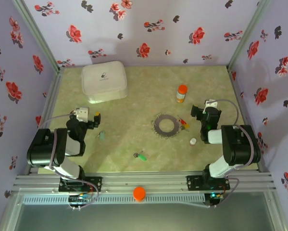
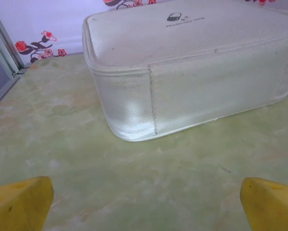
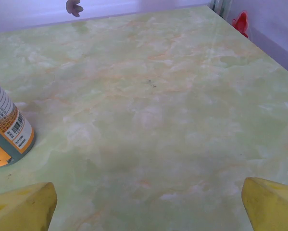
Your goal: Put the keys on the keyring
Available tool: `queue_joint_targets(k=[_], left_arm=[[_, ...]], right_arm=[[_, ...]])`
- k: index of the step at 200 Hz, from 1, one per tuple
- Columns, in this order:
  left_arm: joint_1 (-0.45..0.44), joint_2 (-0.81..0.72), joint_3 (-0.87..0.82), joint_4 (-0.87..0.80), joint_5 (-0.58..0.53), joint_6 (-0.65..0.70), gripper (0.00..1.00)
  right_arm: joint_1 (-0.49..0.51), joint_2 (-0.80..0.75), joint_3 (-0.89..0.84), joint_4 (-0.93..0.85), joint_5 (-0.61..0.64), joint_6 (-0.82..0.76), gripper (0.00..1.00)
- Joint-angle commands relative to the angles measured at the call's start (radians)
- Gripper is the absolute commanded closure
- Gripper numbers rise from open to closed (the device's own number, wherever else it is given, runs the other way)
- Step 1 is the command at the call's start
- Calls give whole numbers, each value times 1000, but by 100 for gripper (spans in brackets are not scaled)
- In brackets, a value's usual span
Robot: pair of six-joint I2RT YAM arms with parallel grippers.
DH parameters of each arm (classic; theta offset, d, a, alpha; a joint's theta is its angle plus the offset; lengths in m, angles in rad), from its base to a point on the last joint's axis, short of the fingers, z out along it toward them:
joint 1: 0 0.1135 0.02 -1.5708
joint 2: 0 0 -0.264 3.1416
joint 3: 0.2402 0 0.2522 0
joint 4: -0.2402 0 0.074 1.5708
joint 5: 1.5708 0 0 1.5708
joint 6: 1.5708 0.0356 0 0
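Observation:
The keyring (image 1: 165, 125), a dark beaded ring, lies flat at the table's middle. Red and yellow keys (image 1: 183, 124) lie touching its right edge. A green key (image 1: 141, 156) lies nearer the front, and a pale teal key (image 1: 101, 135) lies to the left. My left gripper (image 1: 87, 115) (image 2: 146, 202) stands open at the left, its yellow fingertips (image 2: 23, 202) wide apart over bare table, facing the white case. My right gripper (image 1: 204, 109) (image 3: 146, 204) is open too, right of the keyring, with nothing between its fingertips (image 3: 271, 204).
A white zipped case (image 1: 104, 81) (image 2: 182, 72) stands at the back left. An orange-capped bottle (image 1: 181, 93) (image 3: 4, 130) stands behind the ring. A small white cap (image 1: 193, 141) lies right of the ring. Flowered walls close three sides.

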Motion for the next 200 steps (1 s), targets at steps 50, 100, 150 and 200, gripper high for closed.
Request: queue_joint_targets(k=[50, 100, 150, 200], left_arm=[[-6, 3, -18, 68, 49, 34, 0], [-5, 5, -10, 70, -61, -7, 0], [-4, 11, 0, 65, -102, -24, 0], [-5, 10, -1, 69, -158, -46, 0]], right_arm=[[-4, 1, 18, 14, -1, 14, 1], [-5, 3, 19, 13, -2, 16, 1], [-4, 3, 22, 11, 0, 14, 1], [-7, -1, 18, 15, -10, 17, 1]])
